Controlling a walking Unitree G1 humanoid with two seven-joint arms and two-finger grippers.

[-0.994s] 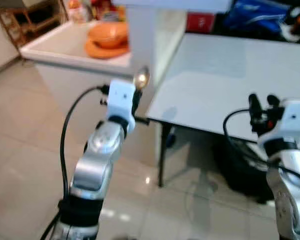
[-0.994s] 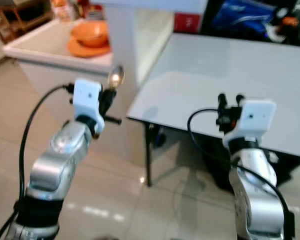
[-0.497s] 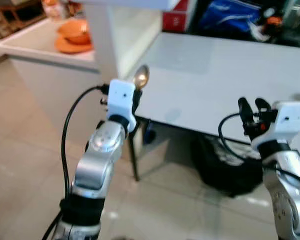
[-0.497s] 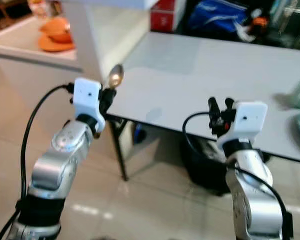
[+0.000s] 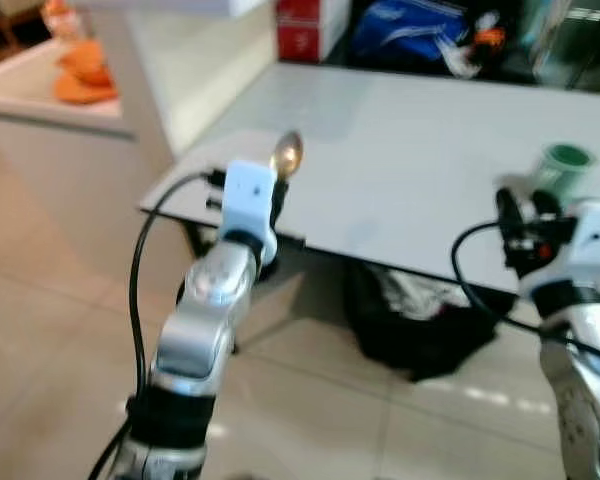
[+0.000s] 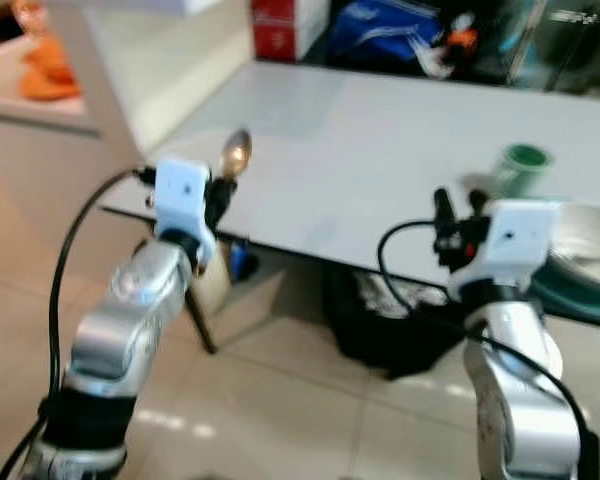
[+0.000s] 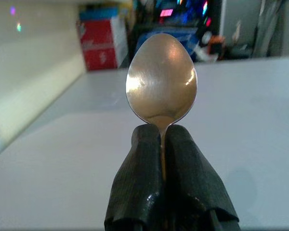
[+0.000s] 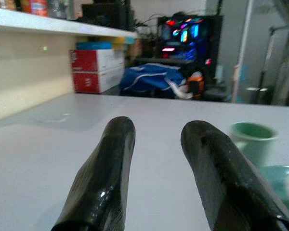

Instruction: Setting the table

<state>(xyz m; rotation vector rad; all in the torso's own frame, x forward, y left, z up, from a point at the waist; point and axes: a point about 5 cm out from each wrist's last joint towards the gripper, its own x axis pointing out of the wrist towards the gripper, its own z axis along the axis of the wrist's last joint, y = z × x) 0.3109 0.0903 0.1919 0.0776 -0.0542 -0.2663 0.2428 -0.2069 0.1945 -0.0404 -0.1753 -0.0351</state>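
My left gripper [image 7: 163, 139] is shut on a metal spoon [image 7: 161, 79], bowl upward, held above the near left corner of the white table [image 5: 420, 150]. The spoon [image 5: 286, 155] shows bright at the tip of the raised left arm. My right gripper [image 8: 159, 132] is open with nothing between its fingers, raised at the table's front edge [image 6: 458, 205]. A green cup [image 6: 522, 165] stands on the table at the right, beside a teal plate [image 6: 580, 285] with a pale dish on it.
A white counter [image 5: 40, 95] at the far left carries orange bowls [image 5: 80, 75]. Red boxes [image 5: 305, 25] and a blue bag [image 5: 410, 45] lie behind the table. A dark bag [image 5: 420, 320] sits on the tiled floor under the table.
The camera has turned right and come closer to the table; the counter slid off to the left and the green cup and plate came into view. Both arms keep their pose.
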